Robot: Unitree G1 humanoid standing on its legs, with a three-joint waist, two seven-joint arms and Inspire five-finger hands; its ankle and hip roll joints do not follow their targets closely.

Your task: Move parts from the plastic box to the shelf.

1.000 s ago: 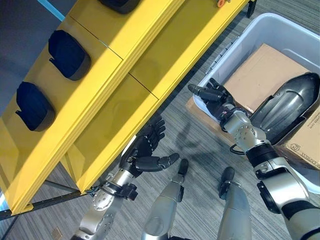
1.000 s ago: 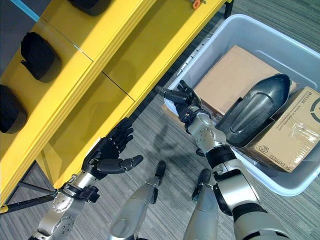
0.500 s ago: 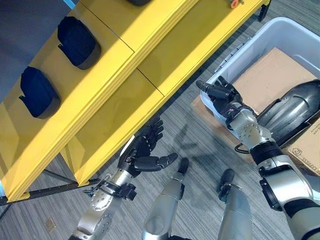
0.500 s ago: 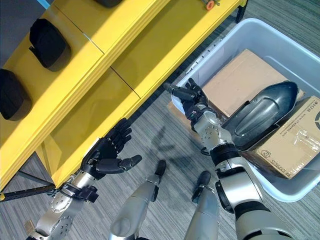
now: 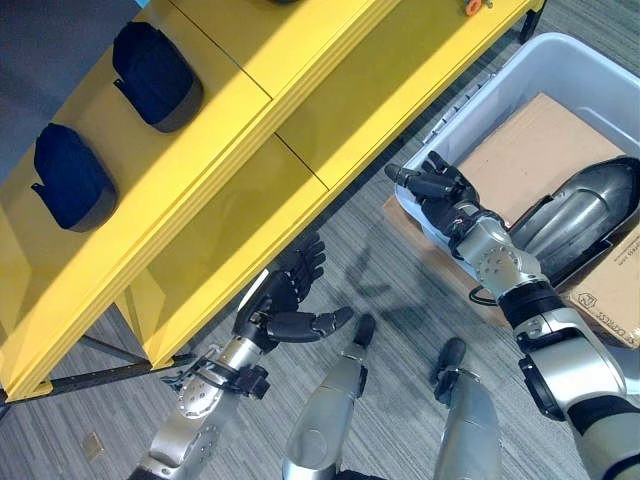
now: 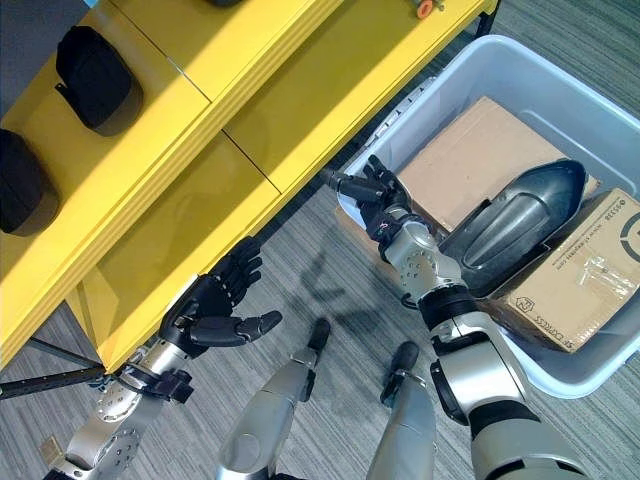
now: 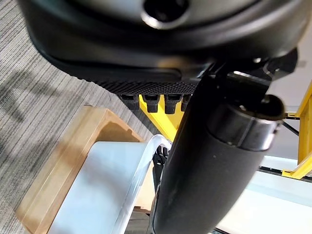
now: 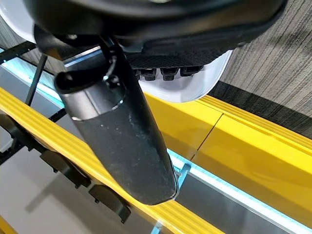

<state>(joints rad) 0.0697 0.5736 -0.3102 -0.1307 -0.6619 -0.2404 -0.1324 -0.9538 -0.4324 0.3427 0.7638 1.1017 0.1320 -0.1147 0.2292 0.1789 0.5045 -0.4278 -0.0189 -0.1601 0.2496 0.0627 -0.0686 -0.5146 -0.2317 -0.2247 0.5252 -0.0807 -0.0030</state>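
A big yellow shelf (image 5: 230,150) runs from the lower left of the frame up to the top right. Two dark parts (image 5: 155,62) (image 5: 70,178) lie on its upper level at the upper left, one beside the other but not touching.

A grey plastic box (image 6: 560,80) sits on the striped grey floor (image 5: 400,290) at the upper right. Inside it lies a long, shiny dark part (image 6: 515,225), shaped a bit like a scoop. It rests on top of a flat brown cardboard box (image 6: 470,160) and a second cardboard box (image 6: 580,275) at the right edge of the frame.

The right hand (image 5: 438,188) is at the near left corner of the plastic box, by its rim. Its fingers are spread out and straight, and it holds nothing. It is close to the shiny part but not touching it.

The left hand (image 5: 283,300) is in the lower middle of the frame, just in front of the shelf's lower level. Its fingers are open and loose, with the thumb pointing out to the side. It holds nothing too.
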